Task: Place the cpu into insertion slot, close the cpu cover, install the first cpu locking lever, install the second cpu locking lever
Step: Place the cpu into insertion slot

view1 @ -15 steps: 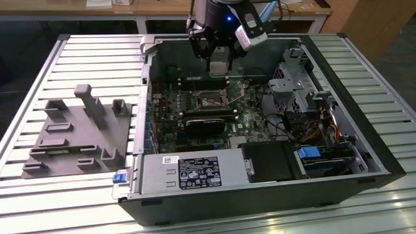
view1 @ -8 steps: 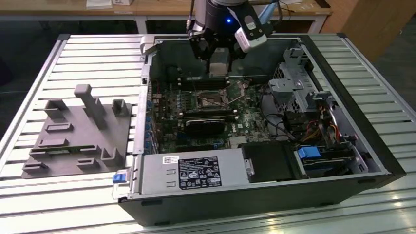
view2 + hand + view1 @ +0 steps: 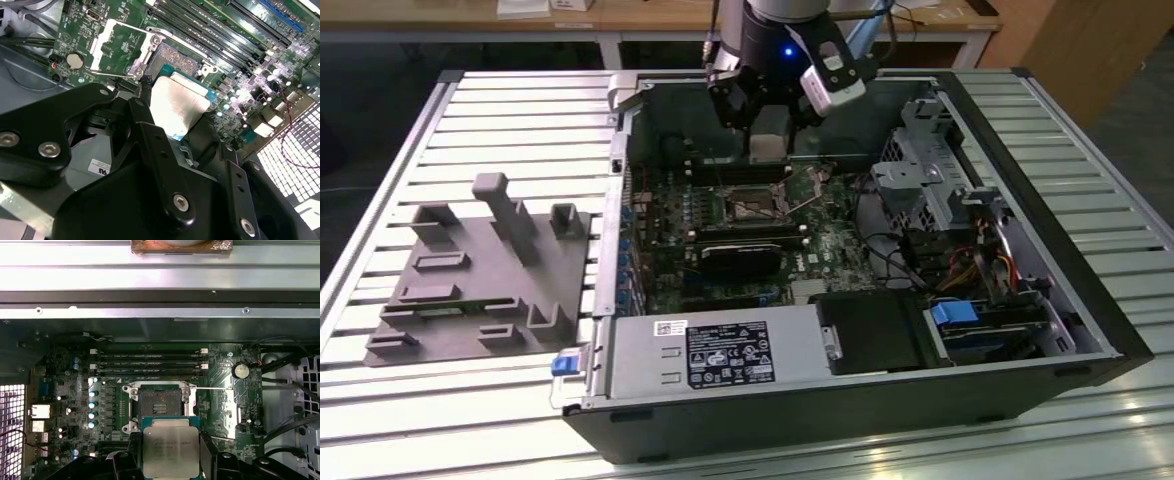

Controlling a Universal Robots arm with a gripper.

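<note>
My gripper (image 3: 169,456) is shut on the cpu (image 3: 169,446), a flat square chip with a pale silver face, gripped by two opposite edges. In the second wrist view the cpu (image 3: 176,102) hangs just above the board. It is above the insertion slot (image 3: 178,59). The insertion slot (image 3: 158,403) stands open, with its dark centre bare. The cpu cover (image 3: 120,44), a silver frame, is flipped back next to it, and a thin locking lever (image 3: 212,388) sticks out sideways. In the exterior view my gripper (image 3: 770,150) hovers inside the case above the insertion slot (image 3: 754,207).
Long black memory slots (image 3: 150,365) run along the socket's far side. A black heatsink block (image 3: 740,256), the power supply (image 3: 707,355) and a drive cage (image 3: 927,170) crowd the case. A grey fixture (image 3: 480,270) lies on the slatted table at the exterior view's left.
</note>
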